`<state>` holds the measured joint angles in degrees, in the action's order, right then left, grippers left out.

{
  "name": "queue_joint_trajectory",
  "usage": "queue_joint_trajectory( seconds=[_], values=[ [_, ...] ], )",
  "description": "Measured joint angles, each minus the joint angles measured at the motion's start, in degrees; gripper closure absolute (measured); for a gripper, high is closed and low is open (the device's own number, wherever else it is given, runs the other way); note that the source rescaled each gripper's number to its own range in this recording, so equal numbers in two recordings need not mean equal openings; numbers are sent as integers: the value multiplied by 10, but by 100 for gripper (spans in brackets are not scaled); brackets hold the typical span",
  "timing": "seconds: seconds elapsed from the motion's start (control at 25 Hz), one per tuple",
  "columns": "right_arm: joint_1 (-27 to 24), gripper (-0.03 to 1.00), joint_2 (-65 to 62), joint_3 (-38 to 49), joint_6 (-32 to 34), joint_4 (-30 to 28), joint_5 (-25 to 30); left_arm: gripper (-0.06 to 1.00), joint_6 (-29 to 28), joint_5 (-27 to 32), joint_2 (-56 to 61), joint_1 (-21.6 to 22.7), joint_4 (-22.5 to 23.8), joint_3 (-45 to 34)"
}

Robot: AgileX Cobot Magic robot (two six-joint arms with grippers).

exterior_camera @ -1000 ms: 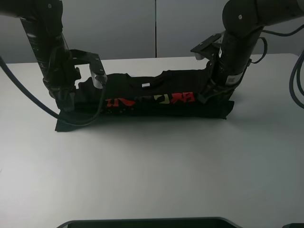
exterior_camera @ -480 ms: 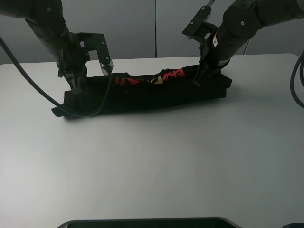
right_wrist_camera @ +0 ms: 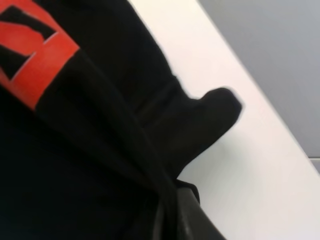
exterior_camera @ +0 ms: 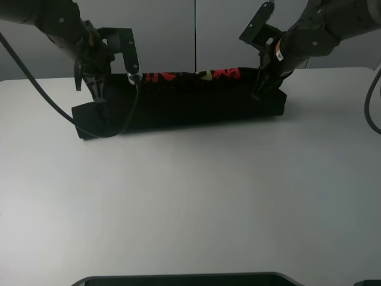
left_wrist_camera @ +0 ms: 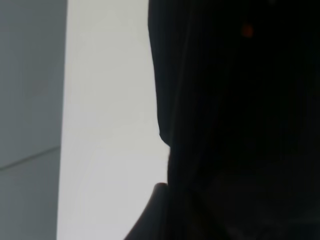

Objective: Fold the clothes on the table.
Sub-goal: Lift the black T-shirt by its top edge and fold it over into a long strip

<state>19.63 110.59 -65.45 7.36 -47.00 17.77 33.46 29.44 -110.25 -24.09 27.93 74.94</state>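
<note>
The black T-shirt is a long band across the far part of the white table. Its red and yellow characters run along its raised top edge, and its lower edge rests on the table. My left gripper is shut on the shirt's left end and my right gripper on its right end, both holding the cloth up. In the left wrist view black cloth fills most of the frame. In the right wrist view I see the cloth with a red character. The fingertips are mostly hidden by fabric.
Grey wall panels stand just behind the table's far edge. A black cable loops from the left arm down beside the shirt. A dark object sits at the near edge of the view.
Both grippers have risen and moved toward the far edge, taking the shirt's ends with them. The cloth has rolled back, and the characters now sit on the top edge.
</note>
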Motion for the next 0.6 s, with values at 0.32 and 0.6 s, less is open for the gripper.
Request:
queue_joint_trajectory(
  seconds=[0.32,0.6],
  values=[
    [-4,97,51,-3,5,-58,-63,94,-87,-22,-57,0,80,0],
    [-4,97,76,-37,6,-75,-77,94,-169,-28,-79,1,149,0]
  ],
)
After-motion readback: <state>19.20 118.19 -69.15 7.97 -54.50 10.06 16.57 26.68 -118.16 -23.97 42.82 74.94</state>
